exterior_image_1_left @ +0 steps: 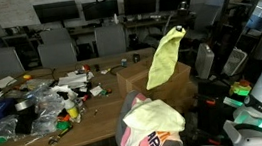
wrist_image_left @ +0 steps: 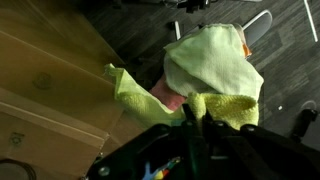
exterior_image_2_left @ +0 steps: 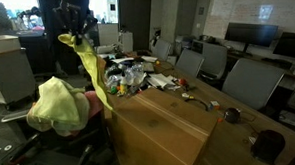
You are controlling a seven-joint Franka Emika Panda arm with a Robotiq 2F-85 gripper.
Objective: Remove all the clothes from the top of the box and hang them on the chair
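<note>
Hanging below the jaws, the pale yellow garment [exterior_image_1_left: 166, 57] is pinched at its top end.

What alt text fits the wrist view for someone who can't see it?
The hand is shut on a pale yellow garment, held above a heap of clothes with yellow on top and pink showing. The brown box fills the left side.

the tool [exterior_image_1_left: 179, 23] grips a pale yellow cloth [exterior_image_1_left: 166, 59] hanging by the box [exterior_image_1_left: 137, 79]; more clothes [exterior_image_1_left: 149, 123] lie heaped nearby.
</note>
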